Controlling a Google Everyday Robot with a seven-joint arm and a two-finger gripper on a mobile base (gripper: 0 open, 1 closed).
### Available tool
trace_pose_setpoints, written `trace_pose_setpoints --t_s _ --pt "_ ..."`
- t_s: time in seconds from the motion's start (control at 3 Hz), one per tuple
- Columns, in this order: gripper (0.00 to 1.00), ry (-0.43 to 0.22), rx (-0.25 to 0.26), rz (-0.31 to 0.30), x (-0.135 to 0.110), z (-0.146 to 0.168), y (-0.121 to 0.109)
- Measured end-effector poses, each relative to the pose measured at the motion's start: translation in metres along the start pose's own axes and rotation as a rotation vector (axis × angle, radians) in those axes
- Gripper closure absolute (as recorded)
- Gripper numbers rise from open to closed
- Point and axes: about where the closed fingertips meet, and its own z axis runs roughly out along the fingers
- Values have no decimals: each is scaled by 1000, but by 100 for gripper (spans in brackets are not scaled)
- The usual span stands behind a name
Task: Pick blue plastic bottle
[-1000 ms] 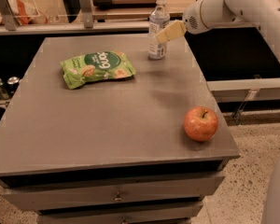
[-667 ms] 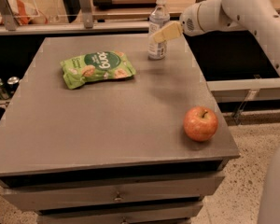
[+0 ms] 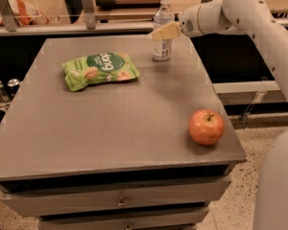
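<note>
The blue plastic bottle (image 3: 162,17) stands upright near the far right edge of the grey table (image 3: 110,128). It is clear, with a white cap and a pale label. My gripper (image 3: 160,33) reaches in from the right on the white arm (image 3: 249,13) and sits at the bottle's mid-height. Its cream-coloured tip crosses in front of the bottle's label. The bottle's base rests on the table.
A green snack bag (image 3: 100,69) lies flat to the left of the bottle. A red apple (image 3: 206,127) sits near the table's front right corner. A counter rail (image 3: 62,28) runs behind the table. Drawers (image 3: 120,202) are below the front edge.
My gripper has moved left from beside the bottle, and now overlaps its middle. The bottle, bag and apple have not moved.
</note>
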Motion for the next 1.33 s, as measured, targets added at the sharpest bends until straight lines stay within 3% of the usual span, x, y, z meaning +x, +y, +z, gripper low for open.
trace_pose_setpoints --t_s 1.0,1.33 --pt "85 -33 7 -3 -7 -1 0" --pt "100 -45 30 -41 -27 -19 0"
